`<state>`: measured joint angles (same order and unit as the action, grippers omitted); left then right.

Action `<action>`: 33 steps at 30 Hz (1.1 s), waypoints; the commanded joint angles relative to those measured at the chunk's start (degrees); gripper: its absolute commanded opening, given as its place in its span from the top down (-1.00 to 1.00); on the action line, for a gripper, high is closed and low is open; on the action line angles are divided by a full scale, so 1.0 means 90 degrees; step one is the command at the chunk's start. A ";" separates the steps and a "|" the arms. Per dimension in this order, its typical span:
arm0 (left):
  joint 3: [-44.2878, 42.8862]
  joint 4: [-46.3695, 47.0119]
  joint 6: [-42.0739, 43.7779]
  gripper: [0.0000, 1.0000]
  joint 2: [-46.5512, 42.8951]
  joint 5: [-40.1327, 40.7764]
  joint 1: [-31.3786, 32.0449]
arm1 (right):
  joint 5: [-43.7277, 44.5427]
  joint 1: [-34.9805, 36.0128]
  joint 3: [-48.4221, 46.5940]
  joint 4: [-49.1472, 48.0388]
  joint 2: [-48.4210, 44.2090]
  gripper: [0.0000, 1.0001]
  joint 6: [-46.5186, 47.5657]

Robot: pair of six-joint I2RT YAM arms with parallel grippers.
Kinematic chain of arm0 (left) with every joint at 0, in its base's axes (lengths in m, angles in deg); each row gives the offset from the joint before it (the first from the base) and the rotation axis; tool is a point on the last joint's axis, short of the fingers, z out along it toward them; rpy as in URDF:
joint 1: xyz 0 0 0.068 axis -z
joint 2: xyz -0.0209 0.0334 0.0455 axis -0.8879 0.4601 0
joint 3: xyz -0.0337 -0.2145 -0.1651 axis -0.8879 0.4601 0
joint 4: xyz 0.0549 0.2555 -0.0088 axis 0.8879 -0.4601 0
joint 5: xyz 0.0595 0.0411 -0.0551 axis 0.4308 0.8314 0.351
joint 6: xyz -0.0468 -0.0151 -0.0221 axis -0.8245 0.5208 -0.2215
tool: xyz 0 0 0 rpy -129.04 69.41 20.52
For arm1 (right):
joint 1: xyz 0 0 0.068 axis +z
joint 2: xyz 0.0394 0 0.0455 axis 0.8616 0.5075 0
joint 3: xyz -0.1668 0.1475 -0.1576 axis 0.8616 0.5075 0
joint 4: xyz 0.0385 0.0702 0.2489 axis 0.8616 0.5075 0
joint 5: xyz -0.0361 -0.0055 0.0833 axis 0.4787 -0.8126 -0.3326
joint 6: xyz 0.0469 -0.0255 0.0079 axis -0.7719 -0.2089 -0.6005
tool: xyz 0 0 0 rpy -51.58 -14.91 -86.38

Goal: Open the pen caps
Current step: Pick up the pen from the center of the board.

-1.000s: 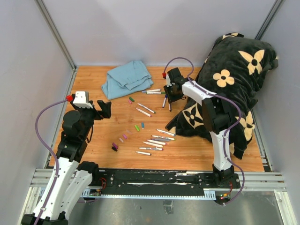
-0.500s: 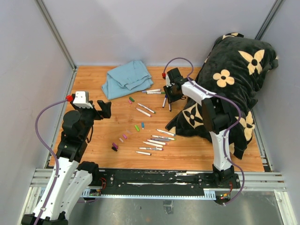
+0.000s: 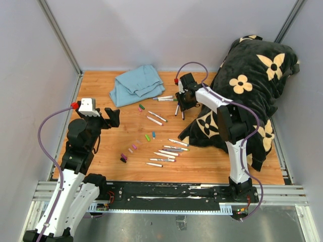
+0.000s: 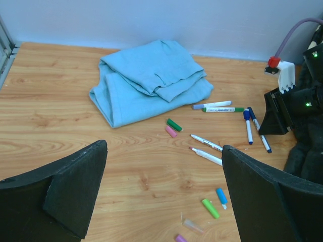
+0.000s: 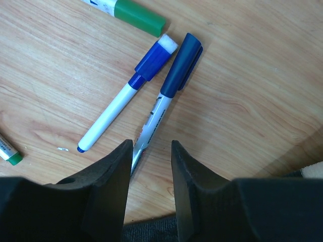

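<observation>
Two fingers (image 5: pixel 108 191) of the right gripper (image 5: pixel 150 146) stand slightly apart astride a marker's (image 5: pixel 154 113) tail, not clamping it. Its dark blue cap (image 5: pixel 180 65) is still on, and the barrel print is too blurred to read. Farther off, the left gripper (image 4: pixel 164 147) gapes wide, empty, over loose caps (image 4: pixel 210 207).

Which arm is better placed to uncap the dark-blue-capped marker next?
Right, likely: the right gripper hovers over that marker, barrel end between the parted jaws. The left gripper, open, sits far off.

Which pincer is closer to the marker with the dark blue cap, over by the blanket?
Right. The right pincer hangs directly over the dark-blue-capped marker, its barrel end under the open jaws; the left pincer is far off to the left.
</observation>
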<state>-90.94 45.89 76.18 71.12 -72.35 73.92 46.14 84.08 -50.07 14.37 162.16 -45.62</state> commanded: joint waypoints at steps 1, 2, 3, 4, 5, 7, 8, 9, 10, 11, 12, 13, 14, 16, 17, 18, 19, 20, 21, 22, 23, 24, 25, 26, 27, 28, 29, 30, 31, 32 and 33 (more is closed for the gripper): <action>0.0033 0.0204 0.0111 -0.99 -0.0036 0.0013 -0.0037 | 0.0181 0.0050 0.0031 -0.0030 0.0143 0.24 0.0141; 0.0037 0.0197 0.0111 -0.99 -0.0036 0.0018 -0.0041 | 0.0209 0.0059 0.0017 -0.0029 0.0148 0.24 0.0149; 0.0038 0.0195 0.0111 -0.99 -0.0036 0.0018 -0.0037 | 0.0236 0.0069 0.0016 -0.0023 0.0146 0.24 0.0169; 0.0032 0.0202 0.0111 -0.99 -0.0036 0.0016 -0.0036 | 0.0251 0.0074 0.0017 -0.0026 0.0157 0.23 0.0175; 0.0030 0.0201 0.0111 -0.99 -0.0036 0.0018 -0.0036 | 0.0268 0.0072 0.0018 -0.0025 0.0152 0.23 0.0184; 0.0036 0.0198 0.0111 -0.99 -0.0034 0.0016 -0.0036 | 0.0288 0.0072 0.0010 -0.0030 0.0159 0.23 0.0193; 0.0036 0.0195 0.0111 -0.99 -0.0036 0.0012 -0.0036 | 0.0293 0.0072 0.0006 -0.0030 0.0166 0.23 0.0195; 0.0033 0.0203 0.0111 -0.99 -0.0036 0.0010 -0.0036 | 0.0299 0.0072 0.0011 -0.0029 0.0170 0.23 0.0200; 0.0038 0.0204 0.0111 -0.99 -0.0036 0.0010 -0.0036 | 0.0303 0.0072 0.0010 -0.0030 0.0177 0.22 0.0204; 0.0036 0.0199 0.0111 -0.99 -0.0035 0.0013 -0.0036 | 0.0304 0.0072 0.0006 -0.0030 0.0181 0.22 0.0205; 0.0037 0.0204 0.0111 -0.99 -0.0036 0.0010 -0.0036 | 0.0304 0.0072 -0.0003 -0.0028 0.0187 0.21 0.0205; 0.0033 0.0198 0.0111 -0.99 -0.0036 0.0012 -0.0037 | 0.0309 0.0072 0.0001 -0.0030 0.0192 0.21 0.0212; 0.0035 0.0203 0.0111 -0.99 -0.0036 0.0010 -0.0036 | 0.0304 0.0072 -0.0013 -0.0030 0.0193 0.20 0.0214; 0.0030 0.0196 0.0111 -0.99 -0.0029 0.0001 -0.0036 | 0.0312 0.0072 -0.0014 -0.0030 0.0194 0.19 0.0230; 0.0032 0.0196 0.0111 -0.99 -0.0029 0.0008 -0.0036 | 0.0313 0.0072 -0.0009 -0.0030 0.0191 0.19 0.0239; 0.0032 0.0199 0.0111 -0.99 -0.0026 0.0008 -0.0036 | 0.0314 0.0072 -0.0013 -0.0030 0.0191 0.18 0.0243; 0.0035 0.0202 0.0111 -0.99 -0.0026 0.0004 -0.0036 | 0.0310 0.0072 -0.0009 -0.0029 0.0194 0.17 0.0252; 0.0033 0.0198 0.0111 -0.99 -0.0026 0.0008 -0.0036 | 0.0304 0.0072 -0.0008 -0.0030 0.0199 0.17 0.0253; 0.0036 0.0195 0.0111 -0.99 -0.0026 0.0008 -0.0036 | 0.0304 0.0072 -0.0017 -0.0025 0.0203 0.16 0.0254; 0.0041 0.0201 0.0111 -0.99 -0.0026 0.0008 -0.0036 | 0.0304 0.0072 -0.0018 -0.0030 0.0214 0.16 0.0267; 0.0031 0.0201 0.0111 -0.99 -0.0026 0.0002 -0.0036 | 0.0304 0.0072 -0.0031 -0.0030 0.0216 0.16 0.0268; 0.0034 0.0198 0.0111 -0.99 -0.0026 0.0008 -0.0036 | 0.0309 0.0072 -0.0040 -0.0023 0.0223 0.15 0.0277; 0.0041 0.0203 0.0111 -0.99 -0.0026 0.0008 -0.0036 | 0.0313 0.0072 -0.0038 -0.0026 0.0225 0.15 0.0282; 0.0035 0.0204 0.0111 -0.99 -0.0026 0.0001 -0.0036 | 0.0314 0.0072 -0.0046 -0.0021 0.0230 0.14 0.0290; 0.0038 0.0198 0.0108 -0.99 -0.0026 0.0001 -0.0036 | 0.0322 0.0072 -0.0054 -0.0021 0.0244 0.13 0.0300; 0.0040 0.0202 0.0109 -0.99 -0.0024 -0.0001 -0.0036 | 0.0323 0.0072 -0.0068 -0.0013 0.0248 0.13 0.0311; 0.0042 0.0204 0.0110 -0.99 -0.0026 -0.0001 -0.0036 | 0.0331 0.0072 -0.0088 -0.0006 0.0255 0.13 0.0316; 0.0042 0.0198 0.0111 -0.99 -0.0026 -0.0001 -0.0036 | 0.0338 0.0072 -0.0102 -0.0002 0.0268 0.12 0.0321; 0.0039 0.0201 0.0111 -0.99 -0.0026 -0.0009 -0.0036 | 0.0342 0.0072 -0.0111 0.0007 0.0276 0.12 0.0329; 0.0041 0.0196 0.0111 -0.99 -0.0026 -0.0002 -0.0036 | 0.0344 0.0072 -0.0122 0.0011 0.0284 0.12 0.0339; 0.0037 0.0195 0.0111 -0.99 -0.0026 -0.0001 -0.0036 | 0.0343 0.0072 -0.0135 0.0014 0.0298 0.11 0.0341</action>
<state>-90.94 45.89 76.18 71.12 -72.35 73.92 47.78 84.19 -50.07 14.37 163.07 -43.35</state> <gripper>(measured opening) 0.993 0.440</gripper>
